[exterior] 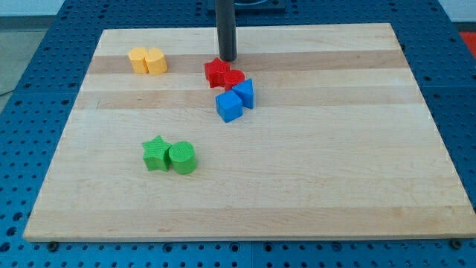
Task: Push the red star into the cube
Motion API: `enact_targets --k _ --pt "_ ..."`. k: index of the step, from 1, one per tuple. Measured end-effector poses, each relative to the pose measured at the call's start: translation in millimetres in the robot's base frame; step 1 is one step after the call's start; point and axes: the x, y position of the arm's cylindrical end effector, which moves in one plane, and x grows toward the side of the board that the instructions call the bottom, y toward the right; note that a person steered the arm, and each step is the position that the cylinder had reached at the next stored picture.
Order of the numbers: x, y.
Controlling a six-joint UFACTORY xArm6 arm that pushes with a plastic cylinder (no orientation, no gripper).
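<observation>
The red star [216, 72] lies near the top middle of the wooden board, touching a red round block [234, 79] on its right. A blue cube [229, 106] sits just below them, with a second blue block [244, 93] touching it at its upper right. My tip [226, 59] stands just above the red star's upper right, at or very near its edge.
Two yellow blocks [147, 61] sit together at the upper left. A green star [155, 154] and a green cylinder [182, 158] sit together at the lower left. The board [335, 149] rests on a blue perforated table.
</observation>
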Motion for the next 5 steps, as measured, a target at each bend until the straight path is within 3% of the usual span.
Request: enact_targets --k 2,5 --pt "52.9 -40.4" --pt "52.5 -94.0"
